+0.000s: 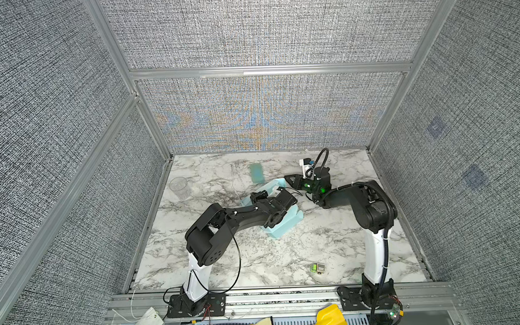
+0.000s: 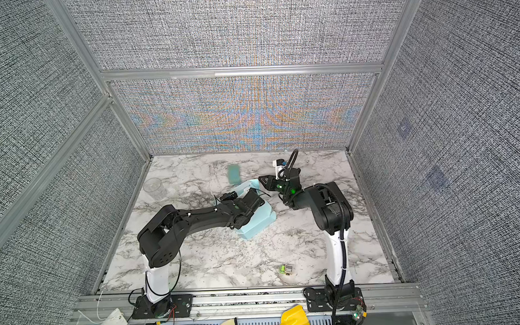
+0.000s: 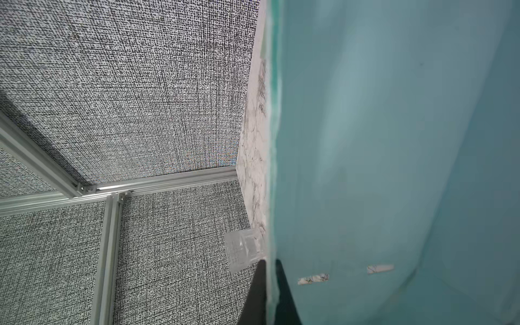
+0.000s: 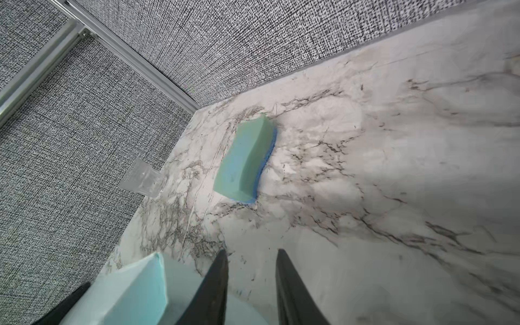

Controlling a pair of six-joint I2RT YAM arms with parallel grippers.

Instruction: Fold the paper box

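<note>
1. Overhead scene: a marble-patterned table (image 1: 256, 258) walled in by grey fabric panels (image 1: 263, 29). I am the two black arms reaching in from its near edge
2. The paper box (image 1: 286, 224), pale sky-blue card, lies near the middle of the table. It is partly folded, and my left forearm hides much of it in both top views
3. My left gripper (image 3: 270, 261) is pinched tight on a thin upright edge of the box, one finger on each face of the card. Blue card fills most of that wrist view. I judge this pinch is there to keep that wall raised and stop the light box sliding
4. My right gripper (image 4: 252, 251) has its jaws apart with only bare marble between them, so it holds nothing. It sits just beside the box's far corner, tips aimed leftward, probably placed to push or take the next flap
5. Two narrow slots (image 3: 312, 278) in a box panel show marble through them, so I judge the tabs are not yet tucked and the folding is only part done
6. Untouched and apart from the box: a teal-green block (image 4: 244, 160) beyond it, a clear plastic cup (image 1: 179, 187) near the left wall, and a small green-and-silver object (image 1: 317, 268) toward the front
</note>
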